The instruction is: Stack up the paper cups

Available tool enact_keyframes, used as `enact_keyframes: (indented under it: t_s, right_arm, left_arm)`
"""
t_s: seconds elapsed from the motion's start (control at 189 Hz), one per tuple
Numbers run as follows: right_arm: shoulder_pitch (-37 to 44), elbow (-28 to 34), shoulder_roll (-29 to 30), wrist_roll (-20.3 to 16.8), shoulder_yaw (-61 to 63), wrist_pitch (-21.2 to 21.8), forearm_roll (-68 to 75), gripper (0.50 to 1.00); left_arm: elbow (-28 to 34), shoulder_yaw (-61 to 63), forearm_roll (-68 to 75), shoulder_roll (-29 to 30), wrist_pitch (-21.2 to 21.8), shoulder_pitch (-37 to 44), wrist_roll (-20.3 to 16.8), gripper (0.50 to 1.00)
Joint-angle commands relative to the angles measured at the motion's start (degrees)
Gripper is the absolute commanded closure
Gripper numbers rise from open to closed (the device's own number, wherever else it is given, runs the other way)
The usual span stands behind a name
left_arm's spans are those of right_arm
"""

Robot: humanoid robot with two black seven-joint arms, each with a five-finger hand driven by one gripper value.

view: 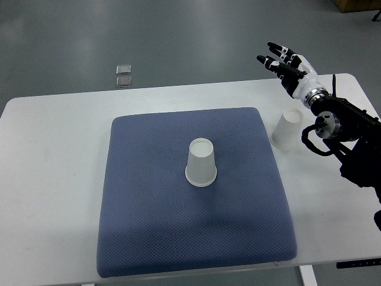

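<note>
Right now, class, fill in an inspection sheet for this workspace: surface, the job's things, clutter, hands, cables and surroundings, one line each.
Surface: white table with a blue mat lying on its middle.
Job's things: one paper cup upside down on the mat; a second paper cup upside down on the bare table, just off the mat's right edge. Not stacked.
Clutter: nothing seen on the table.
Hands: right hand raised beyond the second cup, fingers spread, holding nothing; left hand not in view.
Cables: a black cable loop at the right arm's wrist.
Surroundings: grey floor with two small square plates beyond the table's far edge.
</note>
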Motion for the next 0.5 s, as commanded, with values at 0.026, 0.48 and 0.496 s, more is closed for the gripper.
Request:
enact_keyframes:
  t_s: [0.026, 0.48, 0.496]
  right_arm:
    - [0.1, 0.0, -0.2, 0.0, 0.0, 0.1, 0.0, 0.585]
    - [-0.5, 1.8, -6.5, 2.9, -0.5, 10.5, -23.0, 0.585]
    - [-0.5, 2.0, -6.7, 3.2, -0.5, 10.6, -24.2, 0.585]
  left_arm:
    - [0.0, 0.0, 0.0, 0.0, 0.0, 0.0, 0.0, 0.500]
    - [0.0, 0.0, 0.0, 0.0, 0.0, 0.0, -0.1, 0.500]
    - [0.0, 0.0, 0.0, 0.0, 0.0, 0.0, 0.0, 0.500]
